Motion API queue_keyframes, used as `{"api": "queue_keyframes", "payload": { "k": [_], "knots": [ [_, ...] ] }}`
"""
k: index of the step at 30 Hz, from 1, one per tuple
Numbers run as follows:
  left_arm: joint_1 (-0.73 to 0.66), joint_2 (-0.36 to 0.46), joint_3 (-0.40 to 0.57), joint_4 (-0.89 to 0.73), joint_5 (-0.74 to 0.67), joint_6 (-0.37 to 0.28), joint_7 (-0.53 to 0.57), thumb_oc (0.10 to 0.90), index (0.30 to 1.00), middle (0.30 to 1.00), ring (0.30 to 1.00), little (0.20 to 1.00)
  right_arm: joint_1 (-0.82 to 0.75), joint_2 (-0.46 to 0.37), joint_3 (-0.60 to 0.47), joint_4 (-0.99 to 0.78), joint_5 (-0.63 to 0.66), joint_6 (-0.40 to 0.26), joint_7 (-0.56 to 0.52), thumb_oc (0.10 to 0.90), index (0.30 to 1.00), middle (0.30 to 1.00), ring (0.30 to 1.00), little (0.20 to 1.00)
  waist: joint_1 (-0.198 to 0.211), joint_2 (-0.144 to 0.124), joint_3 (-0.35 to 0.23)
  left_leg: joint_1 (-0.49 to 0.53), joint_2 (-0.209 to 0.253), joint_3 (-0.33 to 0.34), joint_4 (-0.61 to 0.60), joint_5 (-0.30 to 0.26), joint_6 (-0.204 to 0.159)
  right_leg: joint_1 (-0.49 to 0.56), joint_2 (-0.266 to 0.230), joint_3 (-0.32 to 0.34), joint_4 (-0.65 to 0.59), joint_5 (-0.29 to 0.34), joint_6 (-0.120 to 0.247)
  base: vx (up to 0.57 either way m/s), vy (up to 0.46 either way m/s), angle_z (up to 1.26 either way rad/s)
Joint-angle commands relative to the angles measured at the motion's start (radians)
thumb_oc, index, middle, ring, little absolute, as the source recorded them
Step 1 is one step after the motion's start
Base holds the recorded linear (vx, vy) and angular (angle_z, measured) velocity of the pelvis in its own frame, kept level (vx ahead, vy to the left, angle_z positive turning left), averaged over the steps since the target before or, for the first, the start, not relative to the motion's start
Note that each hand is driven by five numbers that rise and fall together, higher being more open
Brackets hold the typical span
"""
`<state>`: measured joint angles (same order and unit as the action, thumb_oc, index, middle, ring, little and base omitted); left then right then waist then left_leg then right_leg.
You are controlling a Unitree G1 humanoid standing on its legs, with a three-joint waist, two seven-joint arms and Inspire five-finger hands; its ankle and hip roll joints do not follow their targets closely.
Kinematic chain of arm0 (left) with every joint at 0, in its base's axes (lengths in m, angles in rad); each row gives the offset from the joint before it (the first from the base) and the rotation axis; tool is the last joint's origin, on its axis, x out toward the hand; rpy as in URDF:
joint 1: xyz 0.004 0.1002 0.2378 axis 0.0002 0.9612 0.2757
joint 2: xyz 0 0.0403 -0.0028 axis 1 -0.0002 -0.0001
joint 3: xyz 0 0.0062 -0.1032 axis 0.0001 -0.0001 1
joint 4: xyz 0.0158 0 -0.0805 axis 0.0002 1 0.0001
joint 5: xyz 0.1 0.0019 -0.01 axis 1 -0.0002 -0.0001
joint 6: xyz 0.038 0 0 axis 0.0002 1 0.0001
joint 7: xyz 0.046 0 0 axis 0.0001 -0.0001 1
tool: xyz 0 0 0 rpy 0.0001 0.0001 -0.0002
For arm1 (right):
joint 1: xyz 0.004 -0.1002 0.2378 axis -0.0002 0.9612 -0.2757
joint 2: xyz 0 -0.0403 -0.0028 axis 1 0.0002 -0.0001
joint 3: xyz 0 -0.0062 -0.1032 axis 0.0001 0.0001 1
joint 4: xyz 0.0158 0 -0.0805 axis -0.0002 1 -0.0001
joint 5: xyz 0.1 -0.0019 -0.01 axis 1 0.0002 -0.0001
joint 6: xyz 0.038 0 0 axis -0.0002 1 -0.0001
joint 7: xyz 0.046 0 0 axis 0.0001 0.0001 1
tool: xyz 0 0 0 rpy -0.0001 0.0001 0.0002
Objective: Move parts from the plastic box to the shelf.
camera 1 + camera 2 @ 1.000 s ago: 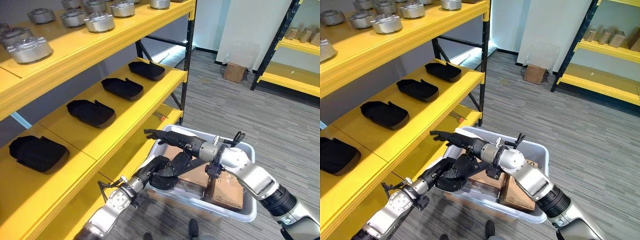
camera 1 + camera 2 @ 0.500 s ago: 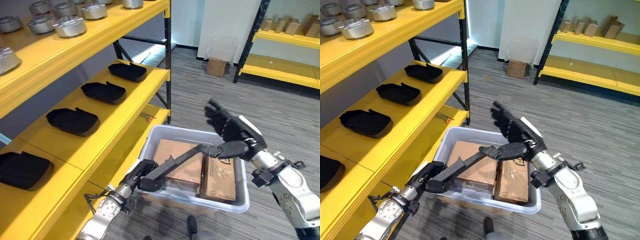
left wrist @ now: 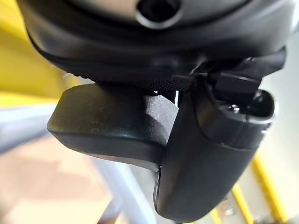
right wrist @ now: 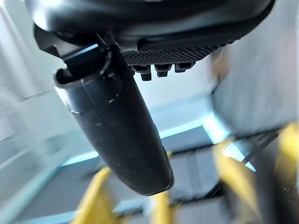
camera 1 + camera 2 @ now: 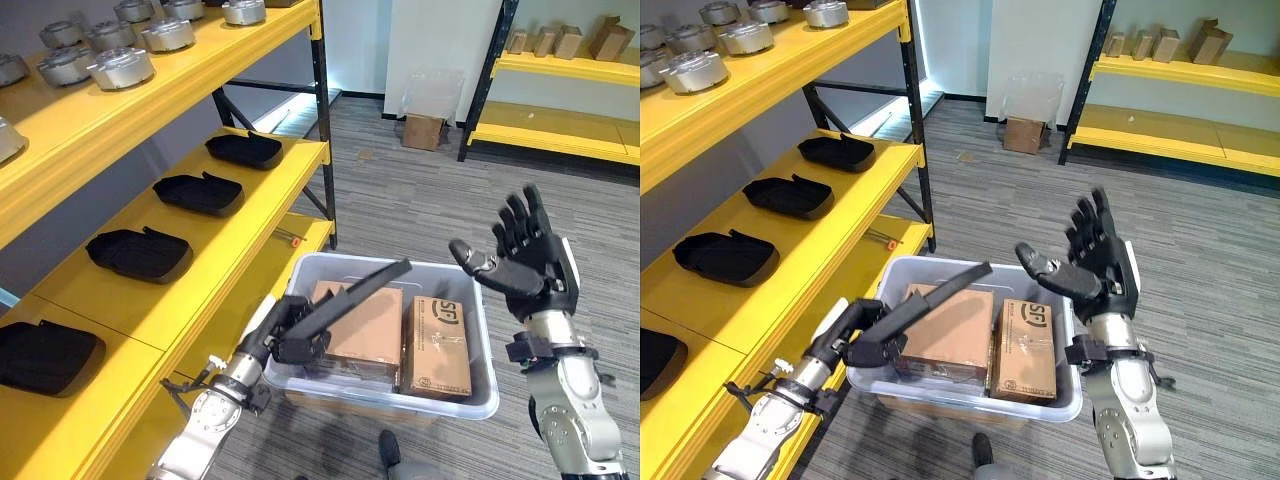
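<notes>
1. Translucent grey plastic box (image 5: 476,398) stood on the floor beside the yellow shelf (image 5: 215,240). Inside it lay two cardboard cartons: a larger plain one (image 5: 365,325) on the shelf side and a printed one (image 5: 436,345) just beside it.
2. Left hand (image 5: 285,335) was at the box's shelf-side rim, fingers curled round the lower end of a long black part (image 5: 352,292). The part rose at a tilt over the plain carton, its far end above the box's back wall.
3. Left wrist view: the thumb (image 3: 205,158) was pressed against the black part (image 3: 107,123).
4. Right hand (image 5: 1095,265) was raised well above the box on its far-from-shelf side, fingers spread wide and straight, holding nothing.
5. Middle shelf level carried black tray-shaped parts in a row: (image 5: 245,149), (image 5: 198,192), (image 5: 138,254), (image 5: 45,356), apart from one another.
6. Top shelf level carried round silver metal parts (image 5: 121,68).
7. A second yellow rack (image 5: 560,140) stood across the carpeted floor, with small cartons (image 5: 560,40) on its upper level; another carton (image 5: 422,131) sat on the floor near it.
</notes>
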<state>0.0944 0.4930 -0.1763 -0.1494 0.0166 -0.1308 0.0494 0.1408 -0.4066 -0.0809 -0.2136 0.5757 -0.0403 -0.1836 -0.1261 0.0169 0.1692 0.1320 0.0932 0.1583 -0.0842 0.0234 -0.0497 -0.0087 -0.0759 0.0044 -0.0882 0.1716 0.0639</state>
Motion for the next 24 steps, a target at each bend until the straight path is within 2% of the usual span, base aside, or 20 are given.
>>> {"api": "queue_keyframes", "payload": {
  "k": [1, 6, 10, 11, 14, 15, 17, 20, 21, 22, 24],
  "knots": [
    [-0.121, 0.049, 0.102, -0.110, 0.043, -0.119, 0.098, 0.400, 0.300, 0.300, 0.300, 0.300, -0.092, -0.035, -0.001, -0.091, -0.057, -0.078, -0.028, 0.900, 1.000, 1.000, 1.000, 1.000, 0.016, -0.025, -0.052, 0.000, 0.018, -0.052, -0.003, -0.033, 0.005, 0.101, -0.062, -0.013, 0.001, -0.097, 0.068, 0.01, 0.105, 0.06],
    [-0.110, 0.052, 0.124, -0.154, 0.070, -0.125, 0.100, 0.400, 0.300, 0.300, 0.300, 0.300, -0.100, -0.032, 0.037, -0.075, -0.076, -0.035, -0.053, 0.900, 1.000, 1.000, 1.000, 1.000, 0.037, -0.029, -0.054, -0.013, 0.001, -0.069, -0.003, -0.035, 0.009, 0.104, -0.073, -0.033, 0.001, -0.096, 0.075, 0.00, 0.146, 0.12],
    [-0.097, 0.046, 0.136, -0.176, 0.081, -0.126, 0.113, 0.400, 0.300, 0.300, 0.300, 0.300, -0.105, -0.020, 0.063, -0.058, -0.041, -0.015, -0.072, 0.900, 1.000, 1.000, 1.000, 1.000, 0.056, -0.039, -0.056, -0.025, -0.020, -0.082, -0.003, -0.037, 0.018, 0.106, -0.087, -0.048, 0.001, -0.091, 0.085, -0.01, 0.228, 0.23],
    [-0.097, 0.048, 0.142, -0.178, 0.091, -0.127, 0.124, 0.400, 0.300, 0.300, 0.300, 0.300, -0.104, -0.013, 0.074, -0.060, -0.036, -0.009, -0.064, 0.900, 1.000, 1.000, 1.000, 1.000, 0.066, -0.045, -0.053, -0.031, -0.038, -0.090, -0.003, -0.039, 0.031, 0.110, -0.097, -0.059, 0.001, -0.086, 0.091, -0.02, 0.274, 0.12],
    [-0.097, 0.051, 0.149, -0.182, 0.115, -0.125, 0.129, 0.400, 0.300, 0.300, 0.300, 0.300, -0.107, -0.001, 0.094, -0.059, -0.030, -0.012, -0.053, 0.900, 1.000, 1.000, 1.000, 1.000, 0.076, -0.050, -0.046, -0.037, -0.054, -0.093, -0.003, -0.038, 0.044, 0.111, -0.109, -0.077, 0.005, -0.079, 0.098, -0.06, 0.198, 0.15],
    [-0.099, 0.056, 0.150, -0.181, 0.140, -0.116, 0.144, 0.400, 0.300, 0.300, 0.300, 0.300, -0.116, 0.010, 0.116, -0.054, -0.021, -0.015, -0.044, 0.900, 1.000, 1.000, 1.000, 1.000, 0.085, -0.050, -0.037, -0.037, -0.063, -0.089, -0.003, -0.038, 0.054, 0.097, -0.114, -0.101, 0.035, -0.080, 0.103, -0.14, 0.177, 0.16],
    [-0.100, 0.066, 0.154, -0.177, 0.150, -0.109, 0.157, 0.400, 0.300, 0.300, 0.300, 0.300, -0.123, 0.021, 0.131, -0.041, -0.017, -0.019, -0.026, 0.900, 1.000, 1.000, 1.000, 1.000, 0.090, -0.045, -0.029, -0.036, -0.065, -0.087, -0.003, -0.037, 0.063, 0.077, -0.108, -0.109, 0.093, -0.104, 0.099, -0.12, 0.083, 0.01],
    [-0.110, 0.070, 0.149, -0.168, 0.147, -0.118, 0.158, 0.400, 0.300, 0.300, 0.300, 0.300, -0.126, 0.028, 0.139, -0.038, -0.026, -0.030, -0.023, 0.900, 1.000, 1.000, 1.000, 1.000, 0.088, -0.036, -0.022, -0.043, -0.072, -0.119, -0.003, -0.030, 0.078, 0.065, -0.063, -0.067, 0.180, -0.155, 0.079, -0.07, 0.020, 0.09],
    [-0.126, 0.069, 0.135, -0.157, 0.145, -0.129, 0.156, 0.400, 0.300, 0.300, 0.300, 0.300, -0.114, 0.027, 0.132, -0.046, -0.036, -0.044, -0.038, 0.900, 1.000, 1.000, 1.000, 1.000, 0.074, -0.039, -0.018, -0.054, -0.099, -0.169, -0.003, -0.020, 0.094, 0.054, 0.008, -0.009, 0.248, -0.172, 0.051, -0.12, -0.028, 0.72],
    [-0.135, 0.072, 0.132, -0.152, 0.143, -0.133, 0.159, 0.400, 0.300, 0.300, 0.300, 0.300, -0.114, 0.023, 0.127, -0.050, -0.031, -0.051, -0.044, 0.900, 1.000, 1.000, 1.000, 1.000, 0.070, -0.042, -0.012, -0.066, -0.116, -0.200, -0.003, 0.000, 0.099, 0.034, 0.057, 0.012, 0.296, -0.154, 0.038, -0.15, -0.066, 1.22],
    [-0.131, 0.075, 0.135, -0.140, 0.156, -0.147, 0.192, 0.400, 0.300, 0.300, 0.300, 0.300, -0.122, 0.022, 0.127, -0.039, -0.016, -0.061, -0.026, 0.900, 1.000, 1.000, 1.000, 1.000, 0.064, -0.044, -0.002, -0.072, -0.137, -0.248, -0.003, 0.018, 0.102, -0.002, 0.124, 0.058, 0.362, -0.138, 0.023, -0.12, -0.091, 1.24]
  ]
}}
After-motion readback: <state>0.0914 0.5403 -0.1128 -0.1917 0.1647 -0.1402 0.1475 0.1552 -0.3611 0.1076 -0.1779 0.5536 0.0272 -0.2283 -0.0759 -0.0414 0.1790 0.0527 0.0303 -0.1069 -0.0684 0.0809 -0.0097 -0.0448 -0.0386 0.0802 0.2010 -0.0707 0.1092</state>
